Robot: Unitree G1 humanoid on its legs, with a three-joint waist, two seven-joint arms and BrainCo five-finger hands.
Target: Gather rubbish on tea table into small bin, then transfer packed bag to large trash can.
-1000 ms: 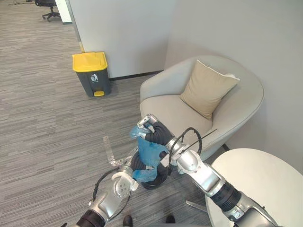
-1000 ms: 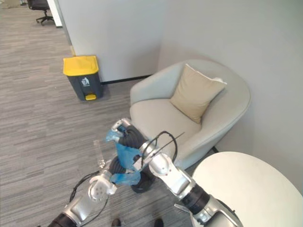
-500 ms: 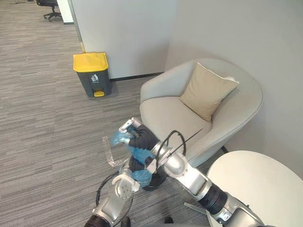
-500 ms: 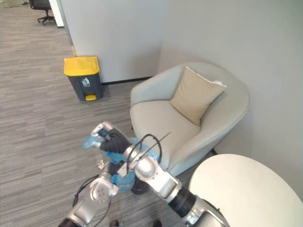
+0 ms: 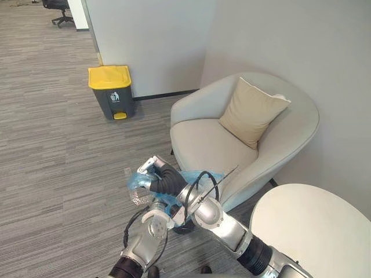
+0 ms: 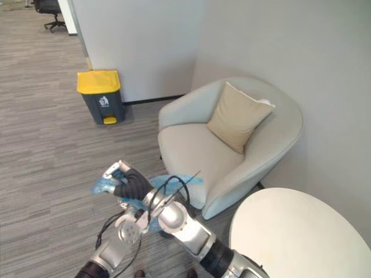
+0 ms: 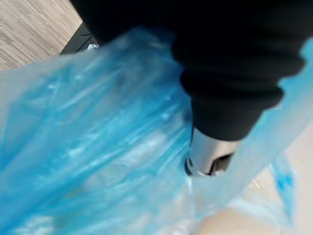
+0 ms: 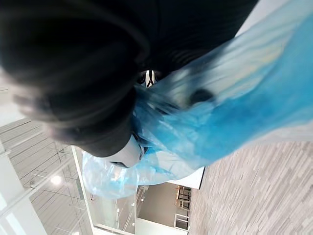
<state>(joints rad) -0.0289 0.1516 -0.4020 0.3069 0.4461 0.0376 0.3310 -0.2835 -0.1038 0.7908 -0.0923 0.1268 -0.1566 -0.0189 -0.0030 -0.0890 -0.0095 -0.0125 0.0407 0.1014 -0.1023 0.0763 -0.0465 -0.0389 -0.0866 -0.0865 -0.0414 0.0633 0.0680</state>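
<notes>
A blue plastic bag [image 5: 197, 176] stretches almost level above the floor in front of the armchair. My right hand [image 5: 154, 174] is at its left end, curled into the plastic, which wraps round the hand's dark cover [image 8: 73, 83]. Just below, my left hand [image 5: 155, 220] reaches up from the lower left against the underside of the bag [image 7: 93, 147]; the plastic and the right arm hide most of it. Under the arms a dark small bin [image 5: 184, 227] peeks out. The large grey trash can [image 5: 112, 91] with a yellow lid stands by the far wall.
A pale armchair [image 5: 203, 139] with a tan cushion [image 5: 252, 110] stands right behind the bag. The round white tea table [image 5: 313, 226] is at the lower right. A clear plastic piece [image 5: 133, 188] lies on the carpet by my right hand. Open carpet leads to the trash can.
My right hand has swung left with the blue bag, which went from hanging upright to lying nearly level. The left hand stays under it.
</notes>
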